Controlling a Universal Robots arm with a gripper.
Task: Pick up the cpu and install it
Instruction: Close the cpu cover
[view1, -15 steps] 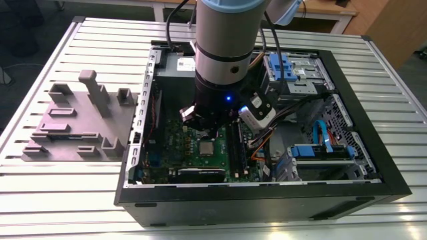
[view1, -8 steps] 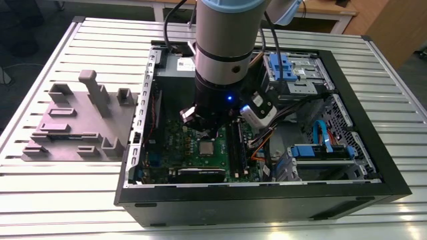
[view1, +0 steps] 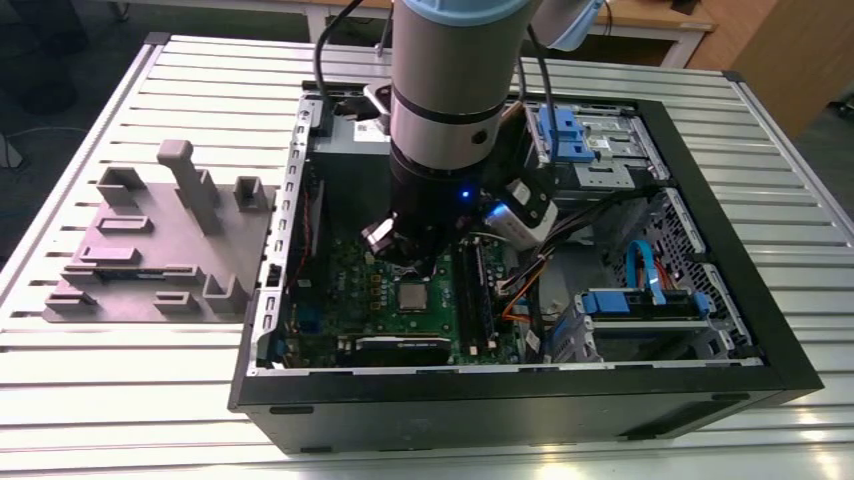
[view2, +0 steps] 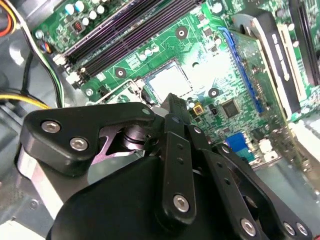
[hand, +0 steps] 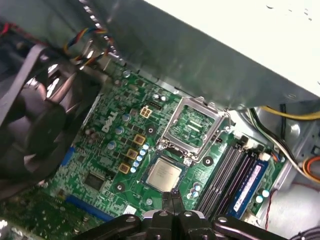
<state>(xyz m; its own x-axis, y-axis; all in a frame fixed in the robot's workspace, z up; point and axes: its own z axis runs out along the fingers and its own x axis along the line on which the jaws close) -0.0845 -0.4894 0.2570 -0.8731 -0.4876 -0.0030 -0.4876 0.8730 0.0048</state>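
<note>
Two fingers (hand: 171, 202) of the gripper (hand: 172, 197) are pressed together and hold nothing. Just past them, the cpu (hand: 164, 173) already sits flat in its socket on the green board (hand: 105, 165). Behind it the metal bracket (hand: 192, 127) stands flipped up (so the chip is not yet locked down). White letters show on the board, and I leave them unread.

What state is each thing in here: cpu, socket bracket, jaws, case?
cpu: seated flat in its socket, nothing gripping it.
socket bracket: swung open beside the cpu.
gripper: jaws together, empty, just above the cpu.
computer case: side panel off, motherboard exposed.
</note>
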